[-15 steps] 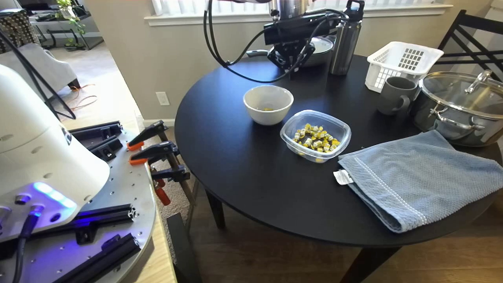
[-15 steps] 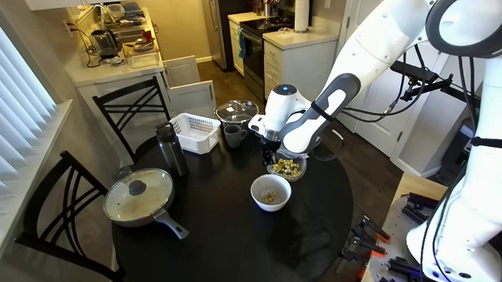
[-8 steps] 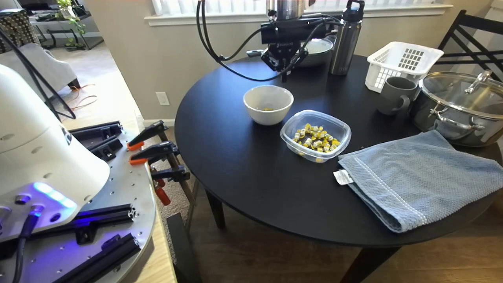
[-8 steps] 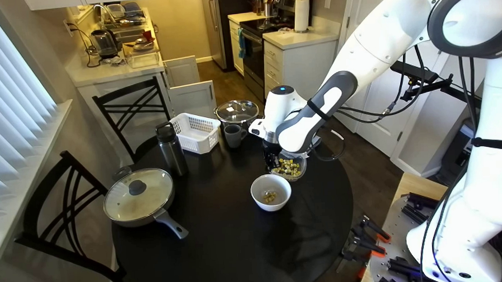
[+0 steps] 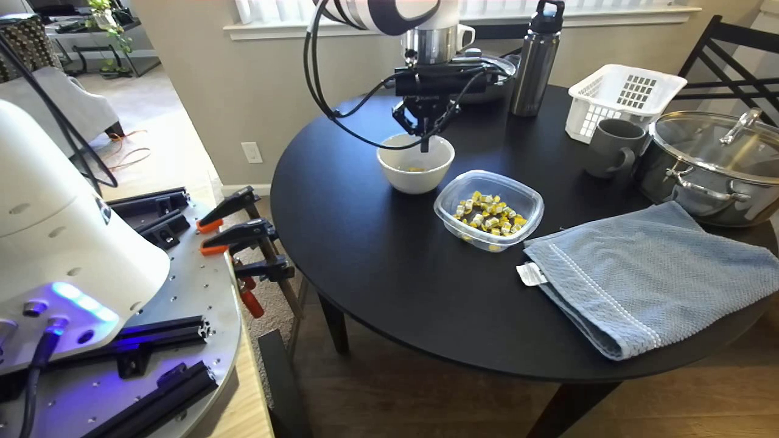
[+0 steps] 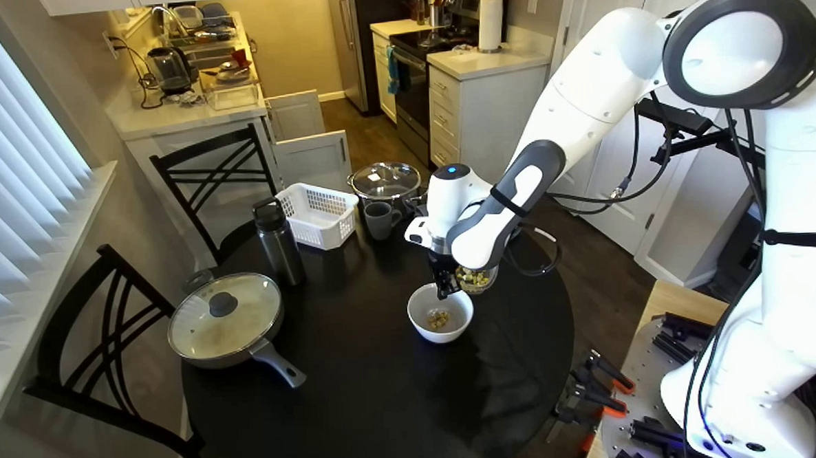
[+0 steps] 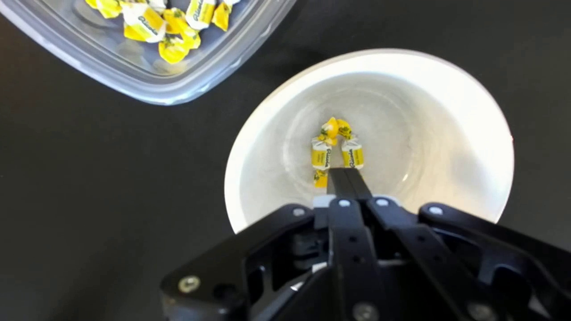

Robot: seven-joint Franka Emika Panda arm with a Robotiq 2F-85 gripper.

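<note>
In the wrist view, find the tool point(image 7: 345, 171) extending from the bottom edge to just right of centre, jaws brought fully together, nothing visible between them. Find two Ricola candies point(image 7: 321, 156) near the centre of the frame, on the floor of the white bowl point(image 7: 473, 133), one partly hidden by the tool. Note further candies point(image 7: 145, 22) in the clear plastic container point(image 7: 165, 93) at upper left, near the bowl on the black surface point(image 7: 111, 178).

Treat the step, by likelihood, as an approach into the bowl. Before descending, centre the tool inside the rim to avoid tipping the bowl. Spread the jaws to straddle one candy only. Verify height first: contact or clearance impossible to tell here. Descend slowly and upright. Clamp across the wrapped body, not the twisted ends, to reduce slipping.
</note>
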